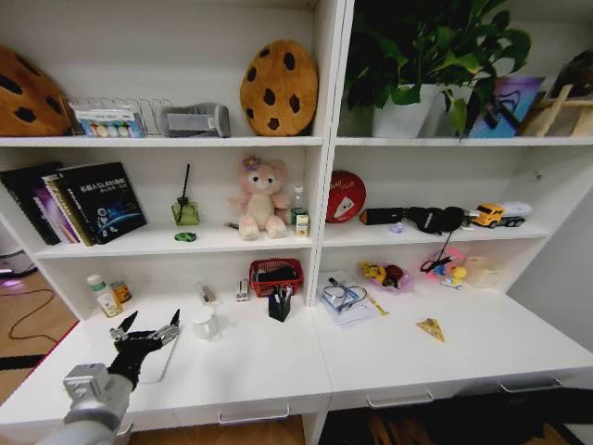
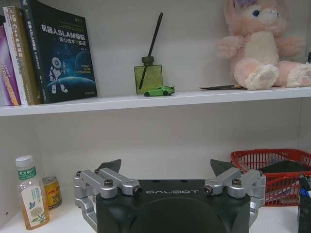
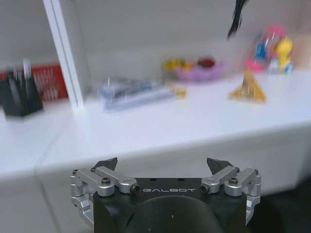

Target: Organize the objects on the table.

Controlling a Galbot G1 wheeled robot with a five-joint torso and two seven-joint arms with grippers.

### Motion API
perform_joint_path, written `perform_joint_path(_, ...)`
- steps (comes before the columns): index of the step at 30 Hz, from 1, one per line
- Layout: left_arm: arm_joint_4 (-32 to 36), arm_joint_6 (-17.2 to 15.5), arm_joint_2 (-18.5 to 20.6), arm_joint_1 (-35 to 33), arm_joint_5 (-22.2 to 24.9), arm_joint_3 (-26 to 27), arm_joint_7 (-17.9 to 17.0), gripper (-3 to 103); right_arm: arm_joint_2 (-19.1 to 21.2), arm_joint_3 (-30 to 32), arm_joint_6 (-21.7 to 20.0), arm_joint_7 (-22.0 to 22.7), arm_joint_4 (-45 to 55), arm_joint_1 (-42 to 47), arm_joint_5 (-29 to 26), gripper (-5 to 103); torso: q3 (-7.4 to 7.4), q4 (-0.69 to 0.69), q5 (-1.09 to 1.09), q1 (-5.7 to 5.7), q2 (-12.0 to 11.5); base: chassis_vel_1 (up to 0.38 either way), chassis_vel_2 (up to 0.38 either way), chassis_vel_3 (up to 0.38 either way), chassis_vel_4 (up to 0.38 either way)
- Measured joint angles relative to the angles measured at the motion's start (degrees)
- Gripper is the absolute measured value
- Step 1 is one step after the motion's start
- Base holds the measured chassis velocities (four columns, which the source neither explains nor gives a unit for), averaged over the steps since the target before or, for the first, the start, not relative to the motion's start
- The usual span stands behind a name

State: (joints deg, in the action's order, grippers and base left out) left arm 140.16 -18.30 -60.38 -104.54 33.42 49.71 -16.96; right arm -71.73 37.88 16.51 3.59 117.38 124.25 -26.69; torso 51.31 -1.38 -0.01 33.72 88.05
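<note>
My left gripper (image 1: 151,323) (image 2: 165,167) hovers open over the left end of the white table (image 1: 259,366), holding nothing. A thin flat silver item (image 1: 163,363) lies just under it. The clear white-capped bottle (image 1: 98,295) (image 2: 30,194) stands at the back left beside a small yellow can (image 2: 52,192). The tiny green toy car (image 1: 185,236) (image 2: 159,91) rests on the shelf above, in front of a green diffuser bottle (image 2: 148,77). Pens stand in a black holder (image 1: 279,304) (image 3: 18,94). My right gripper (image 3: 163,165) is open and empty, in front of the table's front edge.
A white mug (image 1: 206,323) stands right of my left gripper, with a red basket (image 1: 276,275) behind the pen holder. A stack of papers (image 1: 345,301) (image 3: 133,92), a yellow triangular piece (image 1: 430,327) (image 3: 248,90) and toys lie on the right half. Shelves rise behind.
</note>
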Motion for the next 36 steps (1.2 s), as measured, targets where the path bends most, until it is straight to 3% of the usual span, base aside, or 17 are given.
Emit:
perform_joint_path(4, 0.0, 0.0, 0.0, 0.0, 0.0, 0.0, 0.0, 100, 0.1, 5.7, -3.4, 1.3, 8.2, -1.0, -3.2, 100, 0.01, 0.02, 0.02, 0.0, 0.0, 0.0, 0.0, 0.0, 0.0)
perform_joint_path(7, 0.0, 0.0, 0.0, 0.0, 0.0, 0.0, 0.0, 100, 1.6, 12.6, -8.3, 1.5, 13.1, -5.5, -8.1, 100, 0.01, 0.02, 0.02, 0.01, 0.0, 0.0, 0.0, 0.0, 0.0)
perform_joint_path(10, 0.0, 0.0, 0.0, 0.0, 0.0, 0.0, 0.0, 100, 2.1, 14.0, -9.6, 1.7, 14.0, -7.1, -9.4, 100, 0.01, 0.02, 0.03, 0.01, 0.0, 0.0, 0.0, 0.0, 0.0)
perform_joint_path(13, 0.0, 0.0, 0.0, 0.0, 0.0, 0.0, 0.0, 100, 3.8, 16.5, -13.9, 2.7, 15.4, -11.5, -13.2, 100, 0.01, 0.01, 0.01, 0.01, 0.0, -0.037, -0.046, 0.022, 0.042)
perform_joint_path(28, 0.0, 0.0, 0.0, 0.0, 0.0, 0.0, 0.0, 100, 5.6, 14.7, -17.6, 2.9, 13.3, -16.2, -13.1, 100, 0.02, 0.0, 0.02, 0.01, 0.0, -0.166, -0.158, 0.154, 0.163)
perform_joint_path(31, 0.0, 0.0, 0.0, 0.0, 0.0, 0.0, 0.0, 100, 7.3, 12.1, -21.4, 2.6, 12.8, -18.8, -13.9, 100, 0.01, -0.01, -0.05, 0.01, 0.0, -0.209, -0.173, 0.212, 0.22)
perform_joint_path(32, 0.0, 0.0, 0.0, 0.0, 0.0, 0.0, 0.0, 100, 9.0, 8.9, -24.9, 3.8, 10.6, -23.8, -14.4, 100, 0.02, 0.03, 0.12, 0.01, 0.0, -0.033, -0.129, 0.111, 0.107)
perform_joint_path(34, 0.0, 0.0, 0.0, 0.0, 0.0, 0.0, 0.0, 100, 10.2, 8.2, -26.6, 4.0, 9.1, -26.0, -14.2, 100, 0.02, 0.04, 0.08, 0.01, 0.0, -0.033, -0.129, 0.052, 0.073)
perform_joint_path(36, 0.0, 0.0, 0.0, 0.0, 0.0, 0.0, 0.0, 100, 13.8, 7.3, -30.8, 5.3, 4.3, -31.2, -14.0, 100, 0.02, 0.01, 0.01, 0.02, 0.0, -0.021, -0.042, 0.026, 0.004)
